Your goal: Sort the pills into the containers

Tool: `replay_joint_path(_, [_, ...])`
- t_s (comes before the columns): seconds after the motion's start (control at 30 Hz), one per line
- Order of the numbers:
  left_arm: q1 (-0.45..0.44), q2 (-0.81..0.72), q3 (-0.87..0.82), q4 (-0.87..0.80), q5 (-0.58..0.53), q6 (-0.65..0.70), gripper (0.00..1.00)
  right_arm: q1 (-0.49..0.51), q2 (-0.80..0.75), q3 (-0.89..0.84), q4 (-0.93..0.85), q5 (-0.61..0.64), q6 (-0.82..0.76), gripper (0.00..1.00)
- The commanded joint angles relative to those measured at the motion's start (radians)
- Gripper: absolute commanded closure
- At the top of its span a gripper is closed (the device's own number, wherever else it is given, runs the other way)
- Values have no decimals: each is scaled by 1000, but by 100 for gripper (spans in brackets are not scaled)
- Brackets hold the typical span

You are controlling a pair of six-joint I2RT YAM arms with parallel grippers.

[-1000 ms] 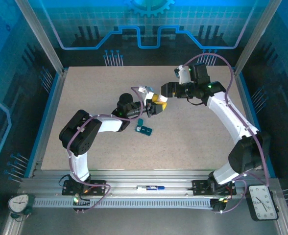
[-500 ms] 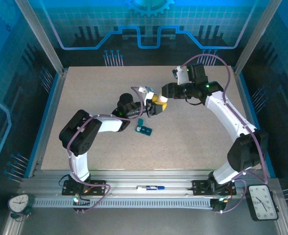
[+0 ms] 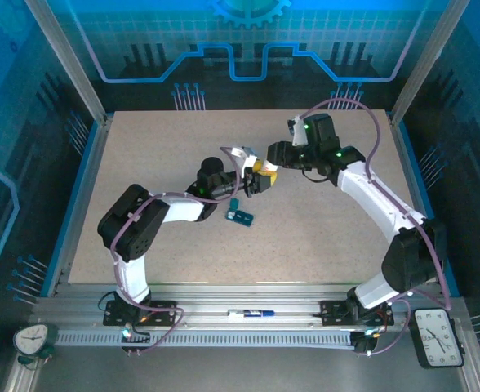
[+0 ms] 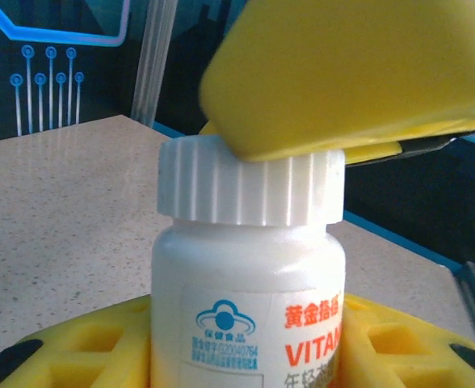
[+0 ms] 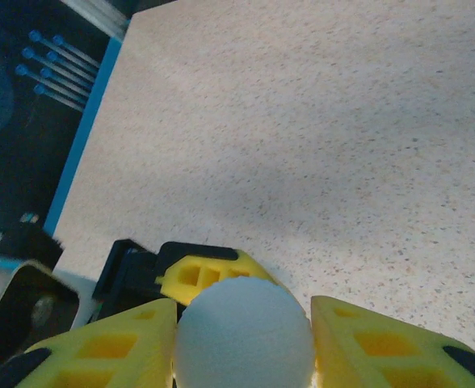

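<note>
Pill box (image 3: 242, 216), near left end effector (image 3: 260, 178), bottle (image 4: 245, 283) gripped

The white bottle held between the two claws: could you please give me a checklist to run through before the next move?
1. Grip of the left claw on the bottle: ok, yellow fingers sit on either side of its body.
2. Grip of the right claw on the cap: ok, its fingers flank the cap.
3. The cap is seated on the bottle: ok, no gap shows under it.
4. The pill box is clear of both claws: ok, it lies on the table, apart from them.
5. The pill box compartments are open: cannot tell, too small.
</note>
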Motion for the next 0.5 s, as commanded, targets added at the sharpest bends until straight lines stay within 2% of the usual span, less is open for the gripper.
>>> replay_joint_path(0.0, [-47,-84,6,45,-165,145,100,60,-21,-65,-8,98,115,56])
replay_joint_path(0.1, [-80,-88,-1,42,-253,210,100,81,-26,-90,27,139,162,56])
replay_joint_path(0.2, [-92,-83,-9,63,-294,223,100,90,-27,-97,44,160,187,55])
replay_joint_path(0.33, [-90,-66,-11,79,-304,212,100,85,-30,-69,30,161,187,53])
replay_joint_path(0.47, [-76,-54,-14,86,-273,172,100,45,-41,-19,4,120,179,45])
